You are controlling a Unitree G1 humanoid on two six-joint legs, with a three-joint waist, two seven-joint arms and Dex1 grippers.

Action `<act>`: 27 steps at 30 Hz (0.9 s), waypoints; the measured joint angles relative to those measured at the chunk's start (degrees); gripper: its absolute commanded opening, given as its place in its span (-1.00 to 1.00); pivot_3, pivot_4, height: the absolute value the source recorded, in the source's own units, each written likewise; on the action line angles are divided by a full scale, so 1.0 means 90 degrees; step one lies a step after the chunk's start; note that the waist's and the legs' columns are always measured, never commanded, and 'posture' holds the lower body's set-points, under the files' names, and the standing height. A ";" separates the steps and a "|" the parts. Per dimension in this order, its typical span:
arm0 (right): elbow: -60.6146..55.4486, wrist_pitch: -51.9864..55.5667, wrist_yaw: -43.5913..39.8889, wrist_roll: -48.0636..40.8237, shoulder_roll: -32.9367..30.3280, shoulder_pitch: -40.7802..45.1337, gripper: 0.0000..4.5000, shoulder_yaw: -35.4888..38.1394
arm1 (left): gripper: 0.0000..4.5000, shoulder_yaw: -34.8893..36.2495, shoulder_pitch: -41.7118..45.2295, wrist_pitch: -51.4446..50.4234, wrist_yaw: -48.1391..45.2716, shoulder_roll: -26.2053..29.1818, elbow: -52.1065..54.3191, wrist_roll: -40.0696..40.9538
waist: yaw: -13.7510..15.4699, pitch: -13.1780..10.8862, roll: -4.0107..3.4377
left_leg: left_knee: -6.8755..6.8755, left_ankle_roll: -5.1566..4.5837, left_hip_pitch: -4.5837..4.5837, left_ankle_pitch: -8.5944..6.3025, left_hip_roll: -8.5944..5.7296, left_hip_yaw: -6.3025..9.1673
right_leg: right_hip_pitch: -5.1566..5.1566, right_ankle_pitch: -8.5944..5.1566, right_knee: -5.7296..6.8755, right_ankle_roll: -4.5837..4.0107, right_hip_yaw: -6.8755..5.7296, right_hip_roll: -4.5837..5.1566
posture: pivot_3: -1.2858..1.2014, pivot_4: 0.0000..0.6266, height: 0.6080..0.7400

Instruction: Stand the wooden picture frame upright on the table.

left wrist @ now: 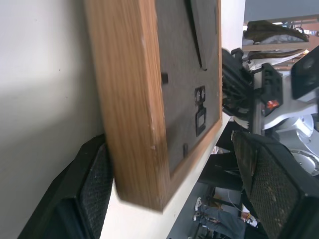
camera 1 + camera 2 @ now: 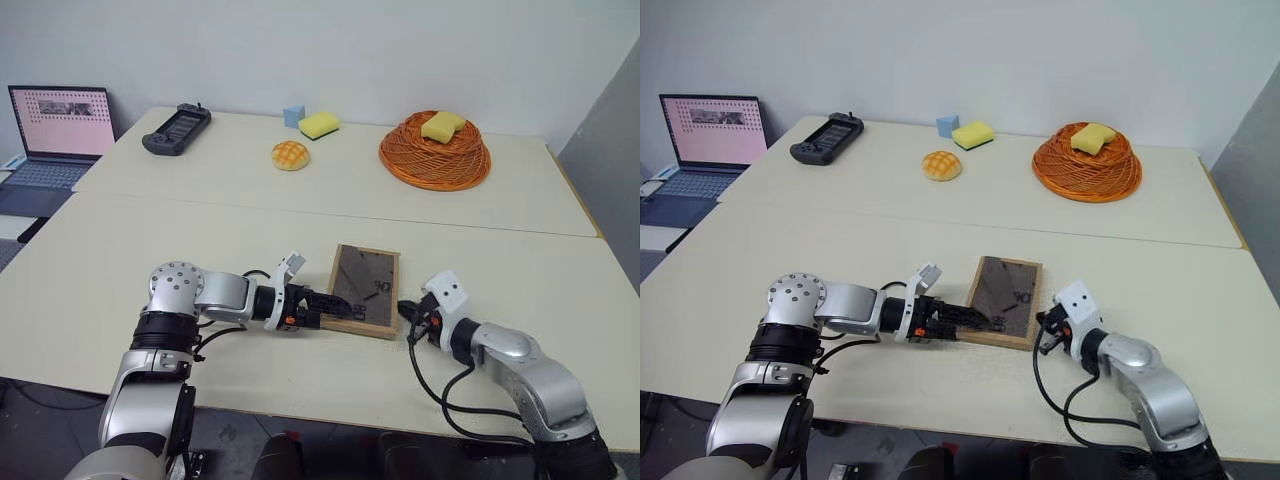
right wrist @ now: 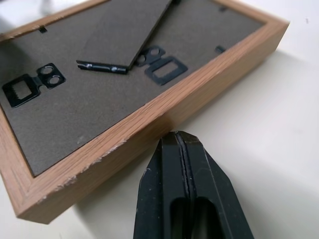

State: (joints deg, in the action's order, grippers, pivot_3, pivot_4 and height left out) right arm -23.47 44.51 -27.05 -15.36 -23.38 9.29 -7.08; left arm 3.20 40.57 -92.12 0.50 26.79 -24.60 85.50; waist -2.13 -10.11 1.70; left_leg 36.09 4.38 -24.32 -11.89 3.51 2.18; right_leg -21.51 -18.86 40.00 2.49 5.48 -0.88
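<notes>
The small rectangular light-wood picture frame (image 2: 364, 291) lies flat, dark backing up, on the large cream-beige desk (image 2: 180, 250), near the front edge and between my two arms. The backing carries black clips and a fold-out stand that lifts slightly off the board. My left gripper (image 2: 327, 303) has its jaws released wide at the frame's near left corner: in the left wrist view one black finger pad (image 1: 94, 186) sits against the wooden side rail, while the other pad (image 1: 269, 179) stands apart above the backing. My right gripper (image 3: 182, 149) has its jaws clenched together on nothing, their tip just beside the frame's right rail. At the far side of the desk rest an orange woven basket (image 2: 435, 152) and a round bun (image 2: 290, 155).
</notes>
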 measured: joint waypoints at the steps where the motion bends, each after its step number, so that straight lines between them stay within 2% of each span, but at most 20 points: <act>1: 0.0000 0.0006 0.0002 0.0001 0.0003 0.0023 -1.00 0.0007 | 0.70 0.0000 0.0000 0.0000 0.0000 0.0000 0.0000 0.0001 | 0.0000 0.0000 0.0000 | 0.0000 0.0000 0.0000 0.0000 0.0000 0.0000 | 0.0000 0.0000 0.0000 0.0000 0.0000 0.0000 | 0.03 -0.52 1.00; 10: 0.0000 0.0012 0.0043 0.0003 0.0103 0.0019 -1.00 0.0033 | 0.70 0.0209 0.0065 -0.0025 -0.0012 -0.0063 -0.0386 -0.0058 | -0.0006 0.0000 0.0000 | -0.0001 0.0000 0.0000 0.0000 0.0000 0.0000 | -0.0002 0.0000 0.0000 0.0000 0.0000 -0.0001 | 0.03 -0.52 1.00; 23: -0.0131 0.0011 -0.0029 -0.0074 0.0078 0.0020 -1.00 0.0029 | 0.70 0.0743 0.0232 -0.0025 -0.0192 -0.0351 -0.0741 -0.0656 | -0.0005 0.0000 0.0000 | -0.0002 0.0000 0.0000 0.0000 -0.0001 0.0001 | 0.0000 0.0000 0.0000 0.0000 -0.0001 0.0000 | 0.03 -0.52 1.00; 24: -0.0131 0.0011 -0.0029 -0.0077 0.0078 0.0020 -1.00 0.0030 | 0.54 0.0764 0.0232 -0.0024 -0.0203 -0.0365 -0.0741 -0.0678 | -0.0005 0.0000 0.0000 | -0.0002 0.0000 0.0000 0.0000 -0.0001 0.0001 | 0.0000 0.0000 0.0000 0.0000 -0.0001 0.0000 | 0.03 -0.52 1.00; 27: -0.0131 0.0013 -0.0027 -0.0131 0.0070 0.0020 -1.00 0.0035 | 0.29 0.0796 0.0222 -0.0022 -0.0199 -0.0380 -0.0740 -0.0767 | -0.0007 0.0000 0.0000 | -0.0002 0.0000 0.0000 0.0000 -0.0001 0.0001 | -0.0001 0.0000 0.0000 0.0000 -0.0001 0.0000 | 0.03 -0.52 1.00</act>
State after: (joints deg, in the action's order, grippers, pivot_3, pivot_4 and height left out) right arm -24.65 44.63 -27.30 -16.54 -22.75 9.47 -6.76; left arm 10.36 42.57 -92.32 -1.29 23.37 -31.26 78.60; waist -2.20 -10.11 1.70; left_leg 36.07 4.39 -24.31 -11.89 3.51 2.19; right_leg -21.52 -18.86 39.99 2.49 5.47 -0.88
